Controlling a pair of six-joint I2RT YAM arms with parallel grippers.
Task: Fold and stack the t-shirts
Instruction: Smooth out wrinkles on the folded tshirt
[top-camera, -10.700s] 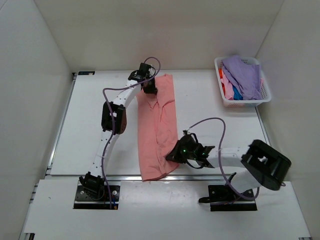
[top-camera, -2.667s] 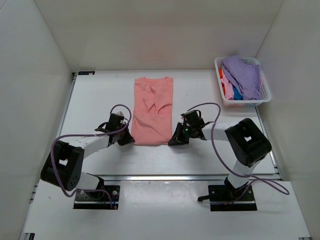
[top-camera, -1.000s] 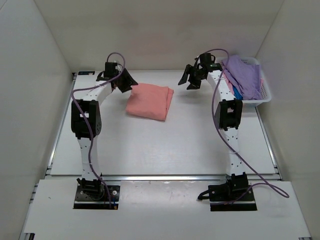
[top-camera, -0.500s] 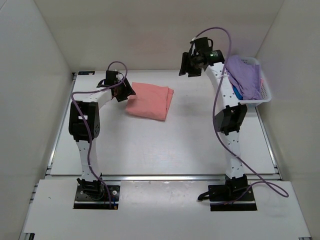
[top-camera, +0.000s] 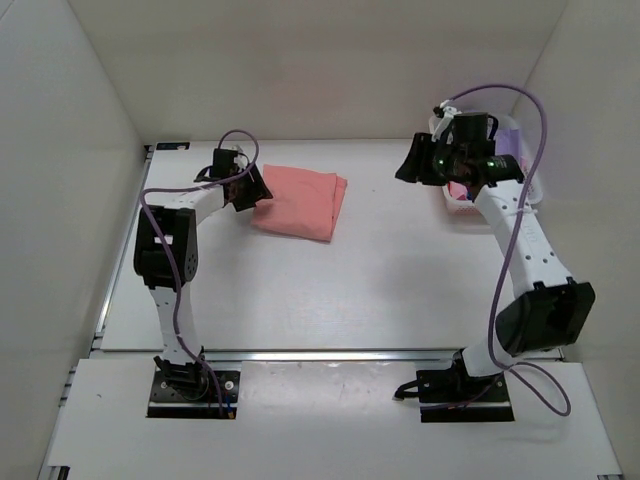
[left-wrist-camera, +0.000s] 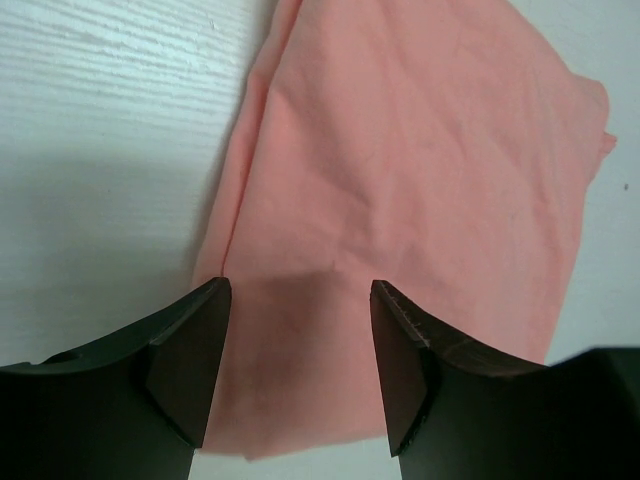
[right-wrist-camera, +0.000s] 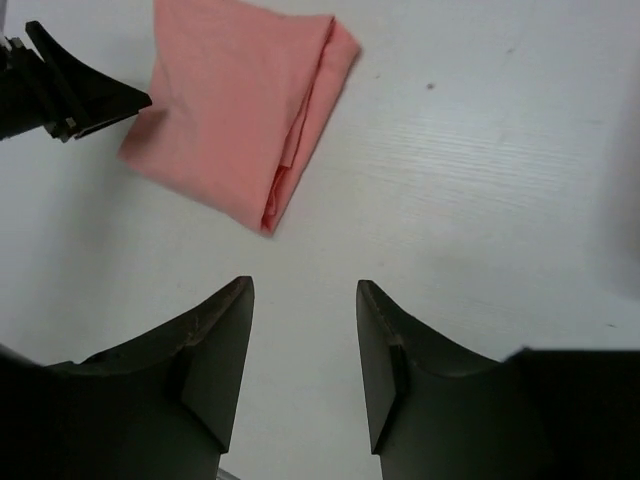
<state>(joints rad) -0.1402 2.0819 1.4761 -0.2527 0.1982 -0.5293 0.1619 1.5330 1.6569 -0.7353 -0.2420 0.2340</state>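
Where the white table (top-camera: 330, 290) carries the work, one folded salmon-pink t-shirt (top-camera: 298, 202) serves as the reference item; it lies on the far half of the surface, left of centre.

The white basket (top-camera: 460, 208) stands well to the right of this t-shirt, at the table's far right corner, largely hidden by the right arm. A strip of lavender-purple cloth (top-camera: 512, 140) shows in it.

The t-shirt is folded into a compact, roughly rectangular pad. Its top face (left-wrist-camera: 400, 170) is smooth with faint creases. Stacked layer edges show along one side (right-wrist-camera: 290, 160).

The left gripper (left-wrist-camera: 300, 290) sits at the t-shirt's left edge, jaws wide apart and empty; contact with the cloth cannot be determined.

The right gripper (right-wrist-camera: 305, 285) hangs raised, well to the right of the t-shirt, just beside the basket, jaws parted and gripping nothing.
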